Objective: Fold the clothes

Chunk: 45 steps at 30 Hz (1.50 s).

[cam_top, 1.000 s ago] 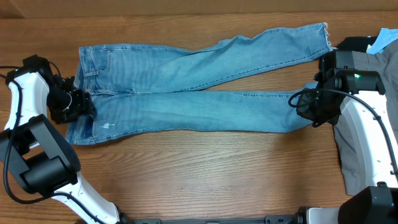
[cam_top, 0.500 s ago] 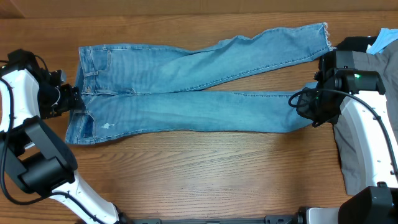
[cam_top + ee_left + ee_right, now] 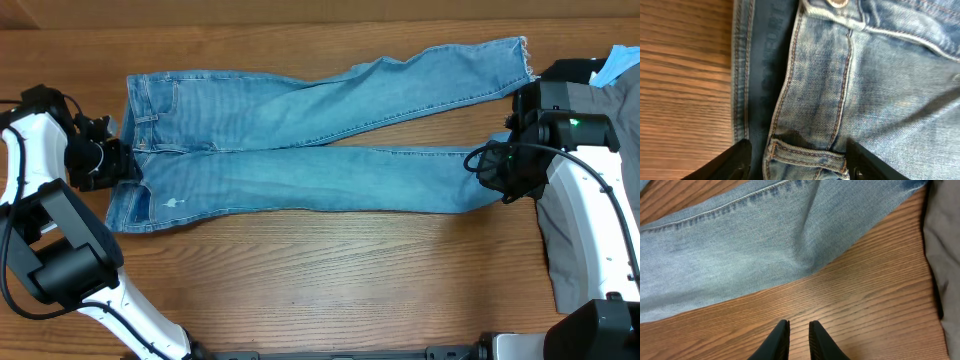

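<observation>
Jeans (image 3: 300, 150) flat on table (image 3: 330, 290), legs stretched from one pincer across to the other. Grey trousers (image 3: 585, 250) heaped just right of right gripper (image 3: 798, 330). Left gripper (image 3: 797, 155) spread open, straddling waistband (image 3: 790, 100) at belt loop (image 3: 807, 156), not pinched yet. Right gripper nearly closed, empty, over bare wood, leg hem just ahead. Step, probably: taking hold for first fold. Next: clamp left on waistband, reopen right onto hem.

Light-blue denim jeans (image 3: 300, 150) lie flat and unfolded across the upper half of the frame, waistband (image 3: 747, 75) at left, the upper leg slanting to a frayed hem (image 3: 524, 58) at upper right. A grey garment (image 3: 622, 105) and a pale-blue garment (image 3: 618, 62) lie at the right edge.
</observation>
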### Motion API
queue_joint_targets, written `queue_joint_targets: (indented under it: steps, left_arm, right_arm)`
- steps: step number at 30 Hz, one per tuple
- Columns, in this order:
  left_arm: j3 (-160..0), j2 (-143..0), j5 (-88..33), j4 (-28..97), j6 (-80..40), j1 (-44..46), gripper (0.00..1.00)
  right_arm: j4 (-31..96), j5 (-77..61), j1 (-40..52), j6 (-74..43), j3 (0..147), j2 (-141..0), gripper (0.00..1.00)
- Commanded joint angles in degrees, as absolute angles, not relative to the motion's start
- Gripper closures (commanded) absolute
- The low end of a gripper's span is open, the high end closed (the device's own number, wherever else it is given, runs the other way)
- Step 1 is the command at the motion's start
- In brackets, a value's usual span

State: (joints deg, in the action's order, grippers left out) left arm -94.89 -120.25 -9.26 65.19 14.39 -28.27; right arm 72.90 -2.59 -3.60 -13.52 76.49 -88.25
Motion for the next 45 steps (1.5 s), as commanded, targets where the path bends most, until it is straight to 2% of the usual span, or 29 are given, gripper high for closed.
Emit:
queue_joint_targets:
  steps: [1, 4, 6, 8, 10, 11, 13, 17, 21, 23, 26, 27, 29, 30, 31, 33, 36, 37, 41, 45]
  left_arm:
    - [-91.9, -120.6, -10.1, 64.0, 16.3, -28.5, 0.36]
    - [-90.1, -120.6, -10.2, 63.4, 16.3, -28.5, 0.37]
    - [-90.0, -120.6, -10.2, 63.5, 16.3, -28.5, 0.41]
    - [-90.0, -120.6, -10.1, 63.8, 16.3, -28.5, 0.51]
    - [-90.1, -120.6, -9.7, 63.8, 16.3, -28.5, 0.67]
    - [-90.3, -120.6, -8.7, 63.7, 16.3, -28.6, 0.78]
    - [-91.0, -120.6, -6.0, 63.8, 16.3, -28.6, 0.86]
    - [-92.1, -120.6, 8.1, 62.2, 11.3, -28.9, 0.95]
    - [-92.1, -120.6, 9.7, 58.3, 11.1, -31.7, 0.92]
    - [-92.1, -120.6, 9.3, 56.7, 11.1, -34.5, 0.92]
    - [-92.1, -120.6, 6.2, 54.4, 11.1, -38.7, 0.87]
    - [-92.1, -120.6, 4.8, 53.8, 11.1, -39.8, 0.76]
    - [-93.9, -120.6, -3.2, 53.1, 9.5, -43.2, 0.11]
    - [-95.4, -120.6, -5.8, 53.7, 8.2, -43.7, 0.04]
    - [-97.6, -120.6, -7.6, 55.1, 7.4, -43.9, 0.01]
    - [-102.2, -120.5, -8.9, 58.6, 5.9, -43.6, 0.00]
    - [-108.7, -119.7, -11.2, 63.8, 2.9, -42.2, 0.00]
    - [-109.9, -119.3, -11.9, 65.2, 2.5, -41.5, 0.00]
    - [-109.8, -118.8, -13.4, 71.7, 2.1, -37.7, 0.00]
    - [-102.9, -118.8, -13.4, 72.0, 2.2, -33.6, 0.10]
  right_arm:
    - [72.5, -2.7, -3.5, -13.6, 76.9, -87.5, 0.82]
    - [72.3, -2.7, -3.5, -13.8, 76.9, -87.5, 0.82]
    - [72.3, -2.7, -3.5, -13.7, 76.9, -87.5, 0.82]
    - [72.3, -2.7, -3.5, -13.7, 76.9, -87.5, 0.82]
    - [72.3, -2.7, -3.5, -13.7, 76.9, -87.5, 0.82]
    - [72.3, -2.7, -3.5, -13.8, 76.9, -87.5, 0.82]
    - [72.3, -2.7, -3.5, -13.8, 76.9, -87.5, 0.81]
    - [72.3, -2.7, -3.5, -13.7, 76.9, -87.5, 0.81]
    - [71.4, -2.7, -3.5, -13.7, 76.9, -87.5, 0.73]
    - [71.5, -2.7, -3.5, -13.7, 76.9, -87.5, 0.73]
    - [71.4, -2.7, -3.5, -13.7, 76.9, -87.5, 0.73]
    - [71.4, -2.7, -3.5, -13.7, 76.9, -87.5, 0.73]
    - [70.3, -2.7, -3.5, -13.7, 76.9, -87.5, 0.72]
    - [69.6, -2.7, -3.5, -13.7, 76.9, -87.5, 0.72]
    - [69.0, -2.7, -3.5, -13.7, 76.9, -87.5, 0.72]
    - [68.1, -2.7, -3.5, -13.7, 76.9, -87.8, 0.73]
    - [67.4, -4.4, -3.5, -12.7, 76.9, -89.3, 0.94]
    - [67.3, -6.5, -3.5, -11.0, 76.9, -90.0, 0.96]
    - [65.4, -14.4, -3.5, -7.0, 76.9, -95.4, 0.96]
    - [63.7, -14.3, -3.5, -5.9, 76.9, -102.3, 0.96]
